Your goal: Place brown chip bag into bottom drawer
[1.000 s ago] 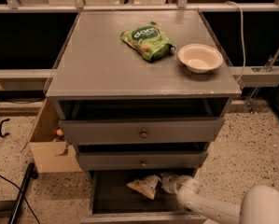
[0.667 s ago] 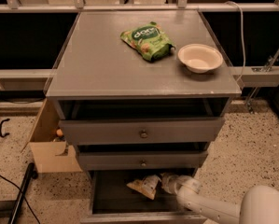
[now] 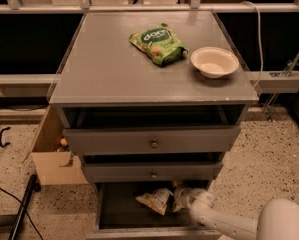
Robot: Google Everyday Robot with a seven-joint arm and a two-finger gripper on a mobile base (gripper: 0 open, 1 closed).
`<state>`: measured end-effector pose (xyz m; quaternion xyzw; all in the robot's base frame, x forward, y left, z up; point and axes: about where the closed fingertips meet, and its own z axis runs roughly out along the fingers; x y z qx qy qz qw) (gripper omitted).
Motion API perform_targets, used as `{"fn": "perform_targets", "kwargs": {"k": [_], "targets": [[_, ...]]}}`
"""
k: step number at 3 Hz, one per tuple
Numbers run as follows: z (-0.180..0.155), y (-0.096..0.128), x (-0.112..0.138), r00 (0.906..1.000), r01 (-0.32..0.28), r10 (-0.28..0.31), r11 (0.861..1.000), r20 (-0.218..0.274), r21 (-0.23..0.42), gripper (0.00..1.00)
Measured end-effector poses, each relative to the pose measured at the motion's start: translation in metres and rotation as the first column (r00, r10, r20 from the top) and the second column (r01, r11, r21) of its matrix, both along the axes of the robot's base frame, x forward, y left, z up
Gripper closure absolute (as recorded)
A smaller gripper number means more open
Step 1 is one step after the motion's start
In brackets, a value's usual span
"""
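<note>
The brown chip bag [image 3: 155,200] lies inside the open bottom drawer [image 3: 120,209], near the back middle, showing its tan edge and pale panel. My gripper [image 3: 181,198] reaches into that drawer from the right, at the bag's right end. The white arm runs off to the lower right corner. The drawer above hides part of the gripper.
On the grey cabinet top [image 3: 104,64] lie a green snack bag [image 3: 158,44] and a white bowl [image 3: 214,61]. Two shallower drawers with round knobs [image 3: 153,143] stand slightly open above. A cardboard box [image 3: 51,156] sits at the cabinet's left, with a black cable [image 3: 19,211] on the floor.
</note>
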<state>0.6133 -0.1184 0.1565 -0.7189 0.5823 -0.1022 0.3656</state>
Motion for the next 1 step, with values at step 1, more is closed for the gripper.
{"fn": "perform_targets", "kwargs": {"k": [1], "targets": [[0.0,0.0,0.0,1.0,0.0,0.0,1.0,0.0,0.0,0.0]]}}
